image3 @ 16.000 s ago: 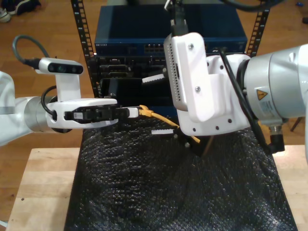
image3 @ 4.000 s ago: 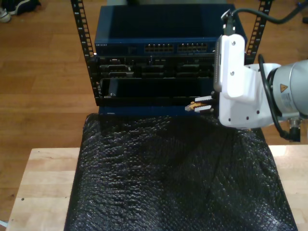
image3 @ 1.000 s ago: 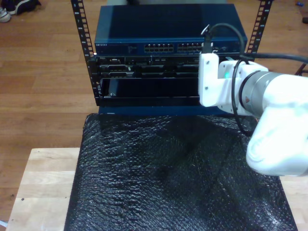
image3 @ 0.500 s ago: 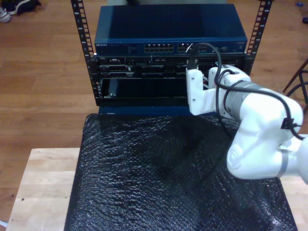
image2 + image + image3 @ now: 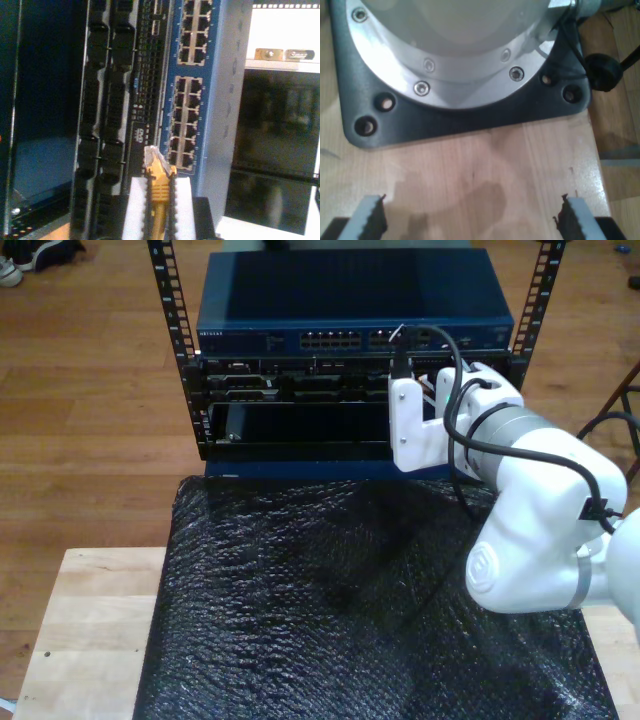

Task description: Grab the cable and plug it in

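- My second gripper [image 5: 159,210] has its white fingers [image 5: 134,205] closed on the cable [image 5: 159,192], pinching it just behind the plug.
- The cable is yellow, and its clear plug [image 5: 152,155] pokes out past the fingertips toward the blue network switch [image 5: 212,115].
- In the second wrist view the plug tip sits just in front of a block of ports [image 5: 184,122] on the switch face; whether it touches a port I cannot tell.
- Beside the switch, a darker unit with black vented panels [image 5: 107,100] fills the rack.
- In the exterior view the second arm [image 5: 530,520] reaches in from that view's right, its white wrist housing [image 5: 415,425] right up against the rack [image 5: 180,350] front (the cable itself is hidden behind it there).
- The blue switch [image 5: 350,310] sits at the top of the rack, with its ports [image 5: 330,340] along the front edge.
- A sheet of black bubble wrap [image 5: 330,610] covers the wooden surface [image 5: 90,630] in front of the rack.
- My first gripper [image 5: 470,220] hangs over bare light wood [image 5: 485,165], its serrated fingers [image 5: 370,217] spread wide with nothing between them.
- Just beyond it a dark base plate [image 5: 470,112] carries a round metal arm mount [image 5: 460,50].
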### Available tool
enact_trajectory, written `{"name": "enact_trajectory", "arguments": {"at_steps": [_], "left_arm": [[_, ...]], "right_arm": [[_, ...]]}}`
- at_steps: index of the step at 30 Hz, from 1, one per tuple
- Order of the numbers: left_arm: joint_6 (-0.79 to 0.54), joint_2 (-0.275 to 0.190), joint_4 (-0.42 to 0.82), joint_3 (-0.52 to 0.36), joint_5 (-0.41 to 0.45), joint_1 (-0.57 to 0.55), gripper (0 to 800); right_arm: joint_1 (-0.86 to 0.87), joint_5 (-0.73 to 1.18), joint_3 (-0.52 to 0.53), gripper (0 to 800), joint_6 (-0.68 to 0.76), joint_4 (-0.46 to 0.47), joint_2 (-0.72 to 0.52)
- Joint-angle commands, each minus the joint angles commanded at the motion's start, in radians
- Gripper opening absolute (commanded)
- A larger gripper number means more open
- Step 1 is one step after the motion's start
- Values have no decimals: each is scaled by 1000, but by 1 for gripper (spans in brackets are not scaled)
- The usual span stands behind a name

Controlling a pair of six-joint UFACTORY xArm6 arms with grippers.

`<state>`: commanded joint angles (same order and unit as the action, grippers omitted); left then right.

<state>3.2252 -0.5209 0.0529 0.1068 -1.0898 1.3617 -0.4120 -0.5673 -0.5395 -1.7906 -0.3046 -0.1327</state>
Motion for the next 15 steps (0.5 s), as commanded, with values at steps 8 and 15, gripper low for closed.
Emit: {"name": "enact_trajectory", "arguments": {"at_steps": [8, 15], "left_arm": [[0, 0, 0, 0, 0, 0, 800], [0, 0, 0, 0, 0, 0, 800]], "right_arm": [[-20, -2, 11, 0, -9, -2, 14], [-20, -2, -21, 0, -8, -2, 49]]}}
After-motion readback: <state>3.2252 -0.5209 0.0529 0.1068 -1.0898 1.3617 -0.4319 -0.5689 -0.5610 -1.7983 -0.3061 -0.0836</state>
